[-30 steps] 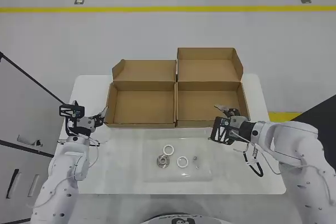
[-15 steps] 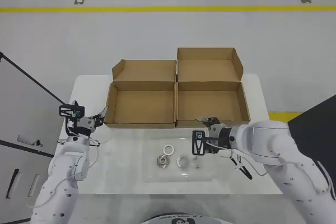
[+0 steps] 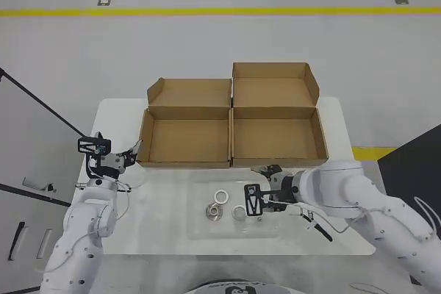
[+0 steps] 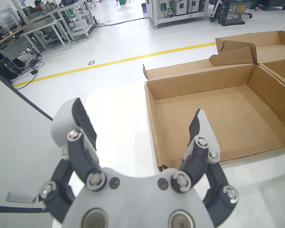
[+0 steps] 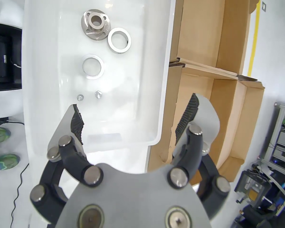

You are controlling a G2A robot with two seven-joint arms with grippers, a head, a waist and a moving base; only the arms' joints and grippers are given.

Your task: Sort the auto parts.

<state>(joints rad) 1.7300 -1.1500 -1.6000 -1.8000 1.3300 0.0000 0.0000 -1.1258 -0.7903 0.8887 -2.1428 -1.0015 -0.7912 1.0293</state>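
Fingers (image 5: 77, 122), right gripper (image 5: 135, 106): spread wide, holding nothing; well above the tray, lower centre of the top view.
Fingers (image 4: 84, 122), left gripper (image 4: 139, 110): apart, empty; at the left of the top view, just beside the left box's outer corner.
Table (image 3: 154, 213): white, carrying boxes and tray.
Left box (image 3: 187, 140), right box (image 3: 275, 138): open cardboard, side by side, touching, upper centre of the top view.
Tray (image 5: 133, 84): shallow, pale, below the boxes in the top view.
Flanged hub (image 5: 95, 24): metal, farthest beyond the right fingertips.
Thick ring (image 5: 119, 40): touching or just beside the hub.
Thin ring (image 5: 92, 66): flat, between the hub and the nuts.
Two small nuts (image 5: 80, 97): side by side, closest to the right fingertips, not between them.
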